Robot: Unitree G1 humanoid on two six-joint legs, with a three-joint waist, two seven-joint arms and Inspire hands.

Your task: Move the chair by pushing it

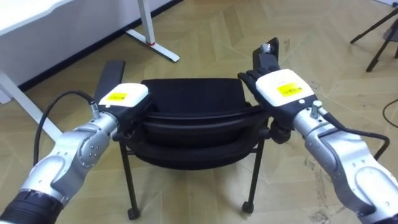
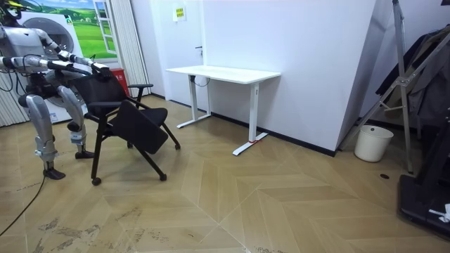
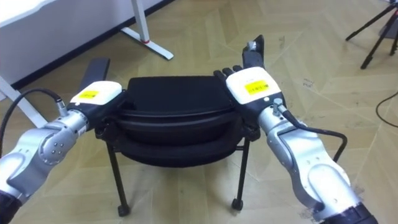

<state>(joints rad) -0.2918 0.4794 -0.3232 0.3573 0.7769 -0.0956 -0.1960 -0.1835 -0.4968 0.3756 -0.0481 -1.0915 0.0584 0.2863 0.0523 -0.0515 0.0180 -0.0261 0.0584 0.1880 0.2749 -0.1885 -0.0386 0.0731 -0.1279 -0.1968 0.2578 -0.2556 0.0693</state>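
The left robot hand [image 1: 124, 96] was found set against the left top corner of the backrest of the black chair [image 1: 193, 99]; its grip could not be determined. The chair stood on the wooden floor [image 1: 217, 31] directly before the robot. The right robot hand [image 1: 280, 87] was laid on the right corner, fingers [image 1: 247, 78] extended, nothing clasped.

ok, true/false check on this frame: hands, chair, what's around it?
1. Left robot hand and right robot hand both rest on the backrest of the black chair with armrests. True.
2. The chair is tucked under a table. False: it stands apart from the white metal-legged desk, out on the wooden floor.
3. A white round bucket stands by the wall at the room view's right. True.
4. The chair lies tipped on its side. False: it stands upright on its legs.
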